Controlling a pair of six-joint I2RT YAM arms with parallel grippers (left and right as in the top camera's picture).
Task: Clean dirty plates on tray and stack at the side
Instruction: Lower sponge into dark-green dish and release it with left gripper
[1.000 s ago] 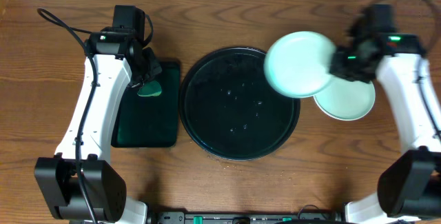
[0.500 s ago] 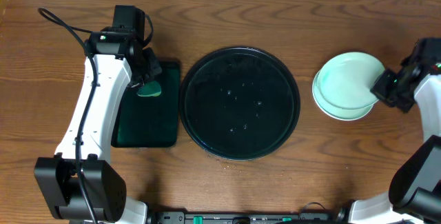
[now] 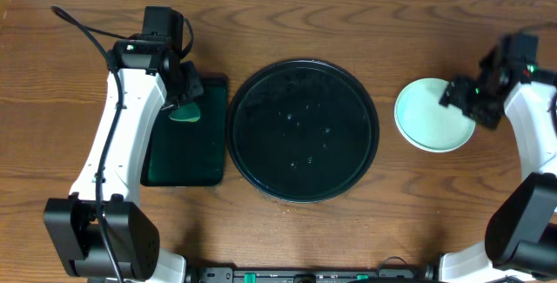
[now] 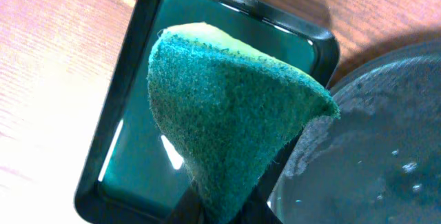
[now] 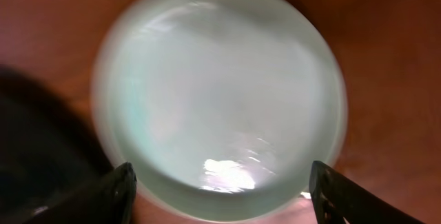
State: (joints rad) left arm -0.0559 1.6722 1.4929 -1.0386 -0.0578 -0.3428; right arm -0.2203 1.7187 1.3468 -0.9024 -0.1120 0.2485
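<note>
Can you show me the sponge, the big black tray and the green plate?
sponge [image 4: 227, 107]: left wrist view, its green face.
tray [image 3: 302, 131]: overhead view, its bare middle.
plate [image 5: 220, 93]: right wrist view, its centre.

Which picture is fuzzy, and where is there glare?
Right wrist view: the plate is soft all over, with a white glare patch near its lower edge. Left wrist view: the sponge is crisp, the table behind washed out. Overhead view: sharp, tiny glints on the round black tray.

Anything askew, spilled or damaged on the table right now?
Nothing serious. The plate stack sits neatly beside the round tray, which carries only a few wet-looking specks. The sponge is squashed into a cone in the left fingers.
</note>
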